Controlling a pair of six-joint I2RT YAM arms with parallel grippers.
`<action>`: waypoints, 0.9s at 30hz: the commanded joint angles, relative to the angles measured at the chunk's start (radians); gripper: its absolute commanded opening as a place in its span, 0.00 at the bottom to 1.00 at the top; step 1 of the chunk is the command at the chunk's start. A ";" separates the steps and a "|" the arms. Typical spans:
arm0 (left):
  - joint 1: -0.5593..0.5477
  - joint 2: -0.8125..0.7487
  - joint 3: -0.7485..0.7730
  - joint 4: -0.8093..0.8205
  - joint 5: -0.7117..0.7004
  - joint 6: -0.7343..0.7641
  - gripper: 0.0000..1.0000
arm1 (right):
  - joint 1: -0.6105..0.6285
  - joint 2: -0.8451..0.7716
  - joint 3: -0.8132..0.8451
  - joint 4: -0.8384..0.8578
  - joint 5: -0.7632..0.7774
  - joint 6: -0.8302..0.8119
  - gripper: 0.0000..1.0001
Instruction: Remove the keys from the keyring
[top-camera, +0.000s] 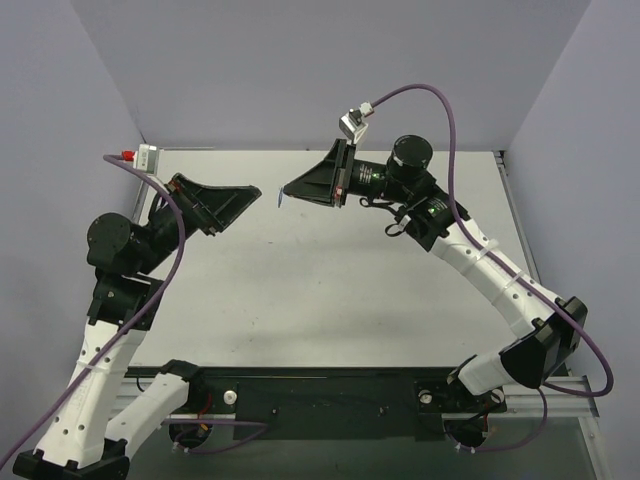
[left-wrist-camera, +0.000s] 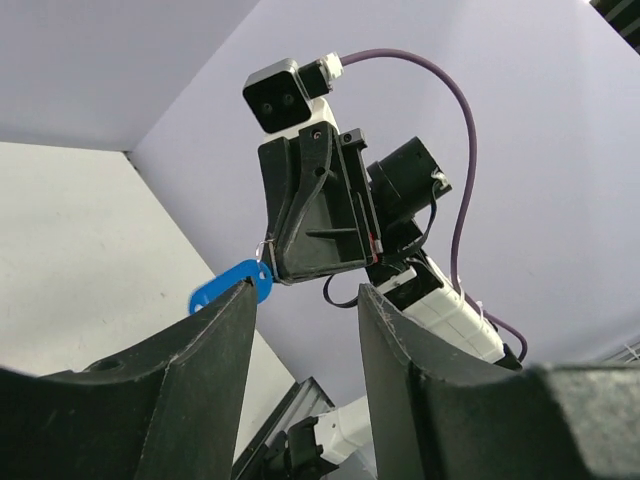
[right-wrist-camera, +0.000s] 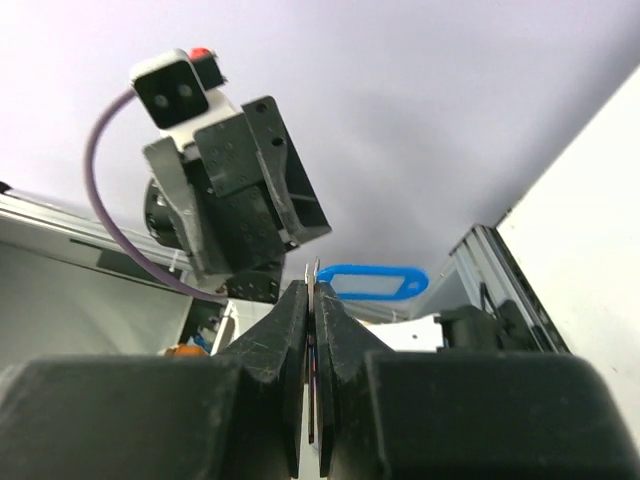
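Note:
My right gripper (top-camera: 290, 190) is held above the table, its jaws shut on thin silver metal edges of the keyring (right-wrist-camera: 312, 272) that stick out between the fingertips. The keyring's blue tag (right-wrist-camera: 370, 282) hangs just past the tips and is also a small blue sliver (top-camera: 279, 199) in the top view. I cannot tell the keys apart from the ring's metal. My left gripper (top-camera: 254, 193) faces the right one from the left, close by. It is open (left-wrist-camera: 307, 292) with nothing between its fingers, and the blue tag (left-wrist-camera: 232, 284) shows just beyond its left fingertip (left-wrist-camera: 235, 310).
The white table (top-camera: 320, 290) lies under both raised arms. A black base plate (top-camera: 320, 400) runs along the near edge. Purple cables (top-camera: 450, 130) loop off both wrists. Grey walls close in at the back and sides.

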 joint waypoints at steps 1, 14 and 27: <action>0.003 0.003 0.020 0.064 -0.037 0.001 0.54 | 0.028 0.012 0.003 0.246 0.052 0.139 0.00; 0.005 0.019 0.115 0.001 -0.028 0.081 0.53 | 0.047 0.201 0.075 0.857 -0.063 0.615 0.00; 0.015 0.036 0.172 -0.039 -0.103 0.098 0.49 | 0.048 0.221 0.142 0.828 -0.159 0.589 0.00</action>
